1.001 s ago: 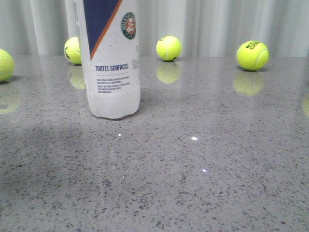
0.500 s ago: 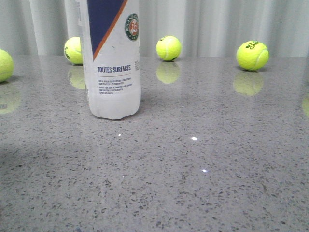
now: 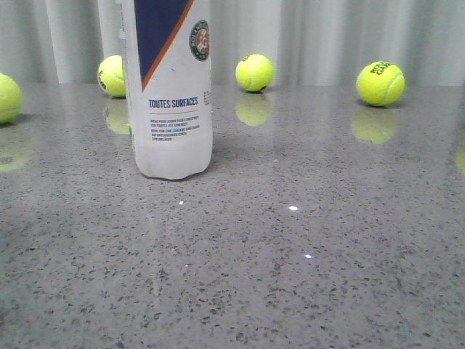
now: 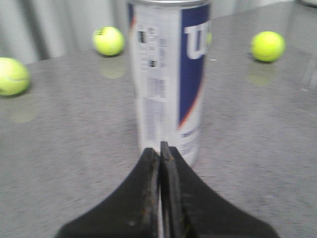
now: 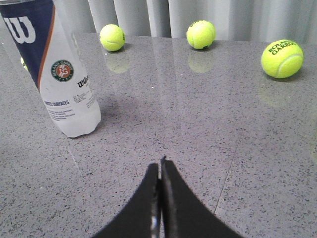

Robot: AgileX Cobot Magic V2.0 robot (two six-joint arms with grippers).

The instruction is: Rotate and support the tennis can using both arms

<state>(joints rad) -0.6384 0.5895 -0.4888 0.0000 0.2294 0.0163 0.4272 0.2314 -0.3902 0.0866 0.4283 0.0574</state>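
Note:
The tennis can (image 3: 173,102) stands upright on the grey table, left of centre, white with a navy panel, an orange stripe and "TOUTES SURFACES" text. Its top is cut off in the front view. In the left wrist view the can (image 4: 168,79) stands just beyond my left gripper (image 4: 159,151), which is shut and empty, its tips close in front of the can's base. In the right wrist view the can (image 5: 62,74) stands well off to the side of my right gripper (image 5: 160,168), which is shut and empty over bare table. Neither gripper shows in the front view.
Several yellow-green tennis balls lie along the far side of the table: one (image 3: 111,75) behind the can, one (image 3: 254,73) at the middle, one (image 3: 380,83) at the right, one (image 3: 7,97) at the left edge. A white curtain hangs behind.
The can has shifted slightly to the right in the front view and its label has turned a little. A shadow on the table at the lower left has drawn away.

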